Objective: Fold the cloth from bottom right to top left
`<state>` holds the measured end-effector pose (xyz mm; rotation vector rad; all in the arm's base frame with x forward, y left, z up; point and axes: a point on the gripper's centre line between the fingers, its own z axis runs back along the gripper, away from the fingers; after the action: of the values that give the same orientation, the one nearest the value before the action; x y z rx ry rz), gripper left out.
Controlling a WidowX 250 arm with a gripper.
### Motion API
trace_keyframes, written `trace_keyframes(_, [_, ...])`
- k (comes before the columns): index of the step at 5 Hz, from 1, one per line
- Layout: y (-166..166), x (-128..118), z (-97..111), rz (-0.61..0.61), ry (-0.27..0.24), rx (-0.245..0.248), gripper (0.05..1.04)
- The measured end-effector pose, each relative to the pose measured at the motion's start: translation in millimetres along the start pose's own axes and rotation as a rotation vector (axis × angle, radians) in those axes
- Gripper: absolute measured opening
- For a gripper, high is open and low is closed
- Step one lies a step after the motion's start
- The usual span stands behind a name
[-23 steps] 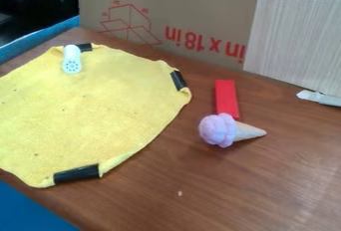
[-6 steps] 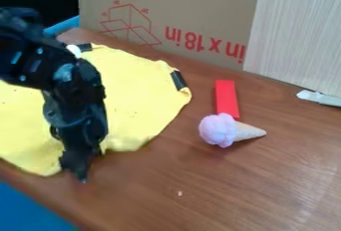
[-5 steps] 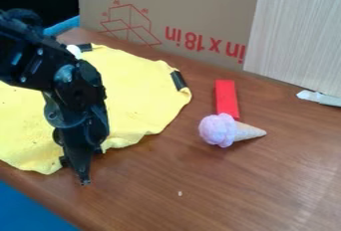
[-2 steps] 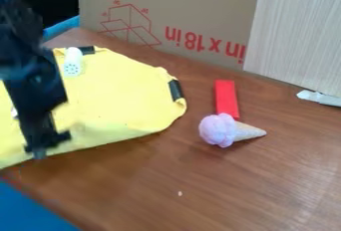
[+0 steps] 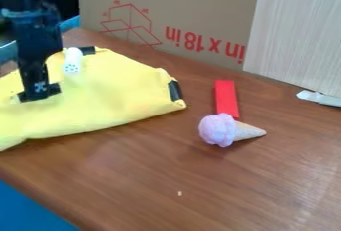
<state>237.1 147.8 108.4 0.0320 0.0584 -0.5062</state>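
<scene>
yellow cloth (image 5: pixel 116 103) on bench (image 5: pixel 200 185), toward its left edge; folded, underlayer hidden, left end cut off by view. black gripper (image 5: pixel 40 92) at cloth; clenched. white holed piece (image 5: pixel 73 61) on cloth beside gripper, toward back edge. right of cloth: toy ice-cream cone (image 5: pixel 223 130) against red block (image 5: pixel 226 98).

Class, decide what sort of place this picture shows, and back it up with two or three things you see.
Probably a robot practice table: a black robot claw over a yellow cloth, and a toy pink ice-cream cone on brown wood.
</scene>
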Motion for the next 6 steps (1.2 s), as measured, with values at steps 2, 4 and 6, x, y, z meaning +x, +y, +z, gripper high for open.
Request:
trace_keyframes(2, [54.4,7.8,0.2,0.001,0.102,-0.002,0.063])
trace_keyframes(4, [90.7,21.8,28.0,-0.008,0.008,0.027,0.060])
trace_keyframes(6, [120.0,39.7,30.1,-0.043,-0.041,0.039,0.060])
